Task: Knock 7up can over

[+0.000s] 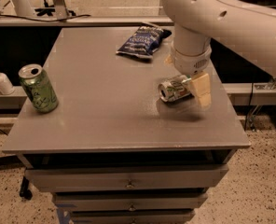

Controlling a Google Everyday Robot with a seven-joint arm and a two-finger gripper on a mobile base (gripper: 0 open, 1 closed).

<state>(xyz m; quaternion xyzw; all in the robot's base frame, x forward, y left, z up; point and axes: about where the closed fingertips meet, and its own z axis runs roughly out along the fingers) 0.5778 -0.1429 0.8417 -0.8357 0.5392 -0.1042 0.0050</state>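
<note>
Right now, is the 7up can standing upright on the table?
No: the 7up can is on its side, silver top pointing left, beside the tool near the right edge of the table.
</note>
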